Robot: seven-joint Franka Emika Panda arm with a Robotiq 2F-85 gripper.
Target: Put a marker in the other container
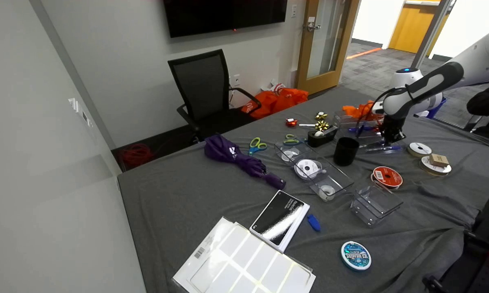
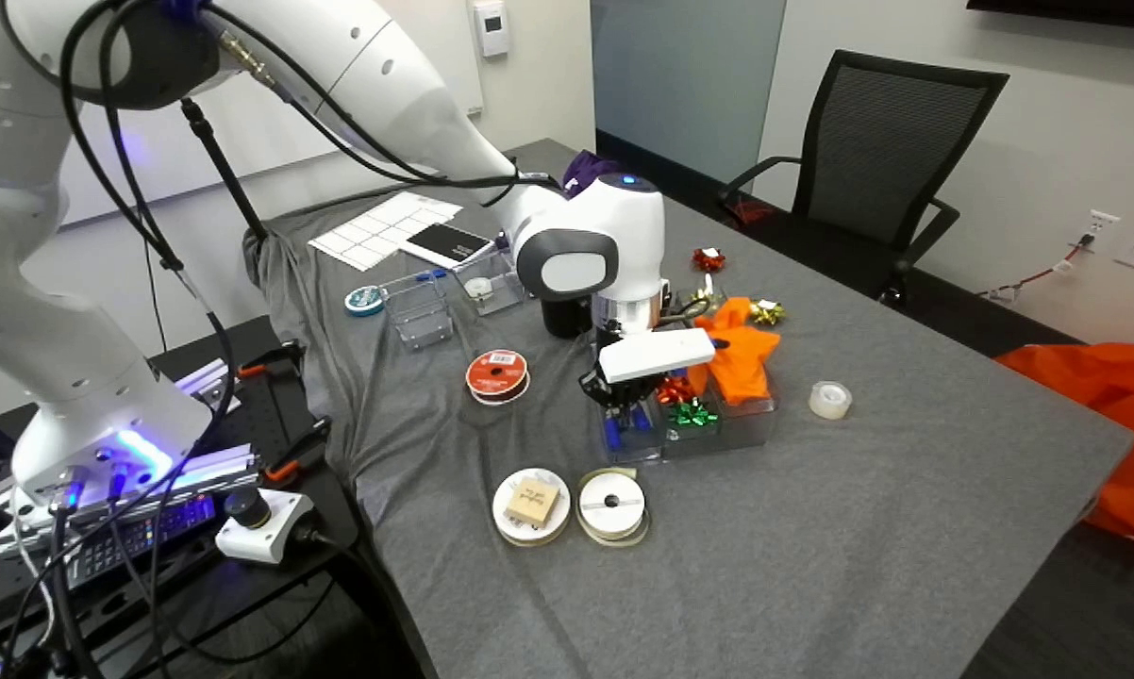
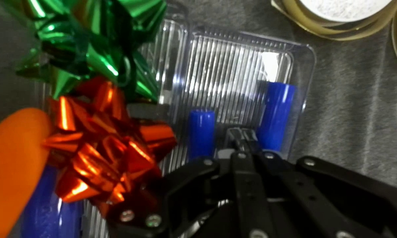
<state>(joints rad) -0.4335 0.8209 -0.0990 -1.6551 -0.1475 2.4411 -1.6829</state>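
two markers point(image 3: 278, 114), glossy blue ends visible, in clear compartment point(image 3: 225, 69); hand point(image 3: 242, 135) between them, fingertips together.

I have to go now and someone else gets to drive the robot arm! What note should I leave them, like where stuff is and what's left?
Pincer: low over a clear bin; it looks shut, with nothing seen held.
Markers: in that bin, one blue marker and a second blue marker, on either side of the pincer.
Done: the pincer is at the markers; no grasp shows yet.
Left: probably open, grip one marker, lift it and put it in the other container. Which one is meant isn't clear: maybe the small clear box, the long clear tray or the black cup.
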